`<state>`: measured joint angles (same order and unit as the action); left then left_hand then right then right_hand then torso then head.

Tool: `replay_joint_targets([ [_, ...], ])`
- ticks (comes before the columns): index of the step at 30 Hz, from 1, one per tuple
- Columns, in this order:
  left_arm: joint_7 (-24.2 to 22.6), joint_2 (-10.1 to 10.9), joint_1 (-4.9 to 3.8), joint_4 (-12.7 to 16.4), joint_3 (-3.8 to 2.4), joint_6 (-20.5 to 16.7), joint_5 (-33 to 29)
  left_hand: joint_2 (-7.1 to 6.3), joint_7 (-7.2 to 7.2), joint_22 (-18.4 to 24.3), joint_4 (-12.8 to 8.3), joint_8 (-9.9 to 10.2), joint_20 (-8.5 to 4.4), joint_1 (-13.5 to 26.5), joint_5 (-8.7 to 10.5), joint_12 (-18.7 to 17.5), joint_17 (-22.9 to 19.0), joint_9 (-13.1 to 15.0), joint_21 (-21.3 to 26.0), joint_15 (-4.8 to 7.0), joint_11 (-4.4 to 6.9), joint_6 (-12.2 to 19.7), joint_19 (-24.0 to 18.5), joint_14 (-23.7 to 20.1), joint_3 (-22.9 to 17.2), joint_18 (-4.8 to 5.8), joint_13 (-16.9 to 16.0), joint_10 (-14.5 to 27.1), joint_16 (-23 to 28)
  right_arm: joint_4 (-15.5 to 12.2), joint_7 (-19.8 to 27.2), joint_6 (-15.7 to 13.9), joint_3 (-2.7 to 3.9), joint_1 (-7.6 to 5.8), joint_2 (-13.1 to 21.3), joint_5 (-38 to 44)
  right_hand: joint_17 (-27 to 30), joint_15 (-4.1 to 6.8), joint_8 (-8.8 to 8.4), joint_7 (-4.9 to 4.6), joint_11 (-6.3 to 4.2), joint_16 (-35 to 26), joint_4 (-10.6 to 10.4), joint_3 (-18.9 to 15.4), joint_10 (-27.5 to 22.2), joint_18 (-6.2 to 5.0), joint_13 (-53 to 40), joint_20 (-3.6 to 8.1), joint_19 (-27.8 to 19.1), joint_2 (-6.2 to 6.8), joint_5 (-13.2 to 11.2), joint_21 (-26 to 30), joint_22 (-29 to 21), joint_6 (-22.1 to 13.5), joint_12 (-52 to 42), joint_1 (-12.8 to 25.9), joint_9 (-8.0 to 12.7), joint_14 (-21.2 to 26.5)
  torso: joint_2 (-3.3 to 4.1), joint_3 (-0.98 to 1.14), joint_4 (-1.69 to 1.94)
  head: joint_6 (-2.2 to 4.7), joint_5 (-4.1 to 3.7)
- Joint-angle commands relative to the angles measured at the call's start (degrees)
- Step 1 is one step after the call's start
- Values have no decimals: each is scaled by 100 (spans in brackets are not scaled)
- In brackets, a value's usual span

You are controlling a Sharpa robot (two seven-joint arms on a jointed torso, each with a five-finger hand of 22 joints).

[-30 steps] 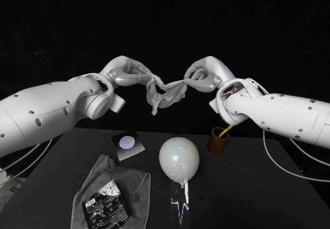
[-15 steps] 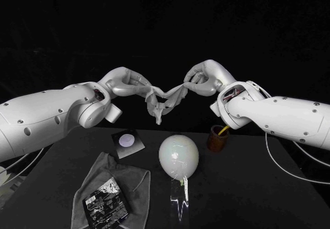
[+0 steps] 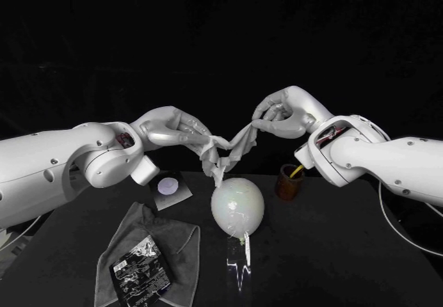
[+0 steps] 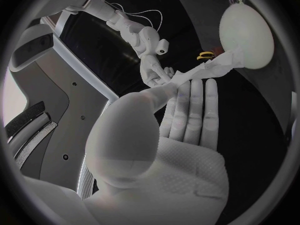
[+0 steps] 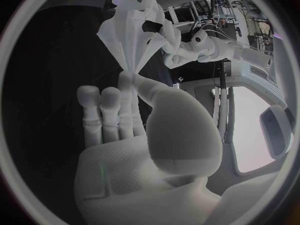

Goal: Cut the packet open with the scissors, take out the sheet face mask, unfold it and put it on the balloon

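Left hand [image 3: 171, 131] and right hand [image 3: 281, 115] are each pinching the sheet mask [image 3: 226, 150], holding it crumpled between them; balloon [image 3: 237, 206] sitting just below.

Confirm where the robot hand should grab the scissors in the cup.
By the yellow handles, coming straight down from above. The scissors appear to stand blades-down in the brown cup, so the handles are what clears its rim, and the cup wall blocks any approach from the side.

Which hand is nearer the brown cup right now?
Right. The right hand is almost straight above the brown cup; the left hand, holding the other end of the mask, is off past the balloon.
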<state>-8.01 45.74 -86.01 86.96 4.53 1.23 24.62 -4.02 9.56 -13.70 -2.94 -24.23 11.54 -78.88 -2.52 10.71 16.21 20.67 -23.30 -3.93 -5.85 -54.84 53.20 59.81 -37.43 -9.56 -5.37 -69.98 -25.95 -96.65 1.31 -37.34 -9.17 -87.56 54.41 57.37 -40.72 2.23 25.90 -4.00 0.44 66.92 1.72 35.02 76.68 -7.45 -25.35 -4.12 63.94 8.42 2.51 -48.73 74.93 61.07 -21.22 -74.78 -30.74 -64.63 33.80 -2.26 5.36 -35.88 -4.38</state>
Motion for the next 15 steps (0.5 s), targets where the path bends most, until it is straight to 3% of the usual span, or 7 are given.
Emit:
replay_joint_targets([
  [1,22,93,2,173,54,583,-799,90,3,-121,-12,33,-114,-44,-31,-69,8,1070,-227,88,2,83,219,377,65,-113,17,-9,-54,-308,170,344,-20,-5,233,-445,-3,19,28,-1,-25,17,-18,16,24,-88,-6,-1,29,-41,27,-1,334,27,-37,10,-7,-10,-82,23,4,-17,-22],
  [5,3,260,52,444,151,694,-1022,102,-6,-227,6,29,-242,-33,-25,-131,-39,1123,-411,133,18,100,303,673,85,-90,30,-41,47,-681,196,414,-60,0,551,-622,-3,19,28,-1,-25,17,-18,16,24,-88,-6,-1,29,-41,27,-1,334,27,-37,10,-7,-10,-124,39,1,-49,-106],
  [8,-37,391,188,666,199,655,-1192,90,-26,-329,3,24,-344,-39,-29,-169,-32,1163,-595,190,44,91,426,976,110,-91,36,-84,59,-1030,215,522,-111,19,850,-786,-3,19,28,-1,-25,17,-18,16,24,-88,-6,-1,29,-41,27,-1,334,27,-37,10,-7,-10,-168,45,1,-72,-134],
  [11,-93,464,336,828,239,623,-1397,88,-30,-350,7,25,-358,-37,-27,-180,-36,1173,-629,197,49,88,426,1017,107,-86,37,-100,87,-1277,228,621,-162,27,1073,-861,-10,19,30,0,-25,20,-20,17,24,-91,-8,-1,21,-42,27,13,330,26,-38,13,-8,-14,-204,55,5,-106,-173],
  [15,-133,524,494,1059,317,650,-1561,73,-36,-381,6,25,-376,-34,-27,-192,-33,1185,-680,209,57,81,433,1082,116,-82,38,-118,106,-1599,216,736,-245,40,1368,-919,-10,19,30,0,-25,20,-20,17,24,-91,-8,-1,21,-42,27,13,330,26,-38,13,-8,-14,-229,53,4,-160,-230],
])
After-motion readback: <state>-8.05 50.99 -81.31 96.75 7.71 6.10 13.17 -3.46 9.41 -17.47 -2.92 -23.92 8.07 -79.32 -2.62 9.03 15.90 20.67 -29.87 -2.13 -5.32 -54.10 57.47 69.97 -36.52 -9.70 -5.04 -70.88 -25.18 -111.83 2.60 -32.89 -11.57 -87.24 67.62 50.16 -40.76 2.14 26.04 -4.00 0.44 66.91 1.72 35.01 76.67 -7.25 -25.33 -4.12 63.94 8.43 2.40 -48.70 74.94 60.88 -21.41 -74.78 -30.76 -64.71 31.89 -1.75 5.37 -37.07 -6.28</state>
